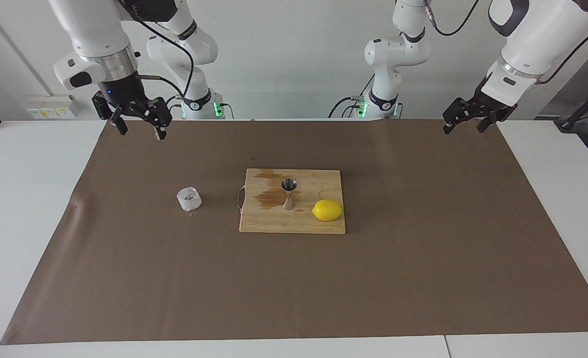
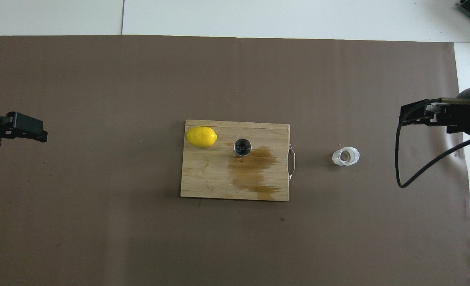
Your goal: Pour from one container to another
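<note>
Standing upright on brown paper (image 1: 423, 278), a squat clear cup (image 1: 189, 199) is seen beside a wooden board (image 1: 274, 221), toward the right arm's end. A steel jigger (image 1: 289, 193) and lemon (image 1: 327, 210) are set on it. Both the right gripper (image 1: 137, 121) and left gripper (image 1: 470, 117) are held raised, jaws apart.

Cup (image 1: 189, 199) stands alone on paper, open all round; lemon (image 1: 327, 210) crowds jigger (image 1: 289, 193), prob. not touching.

Yellow lemon (image 1: 327, 210), shiny steel jigger (image 1: 289, 194), whitish clear cup (image 1: 189, 198), pale wooden board (image 1: 269, 223) stained dark brown, brown paper (image 1: 423, 258).
</note>
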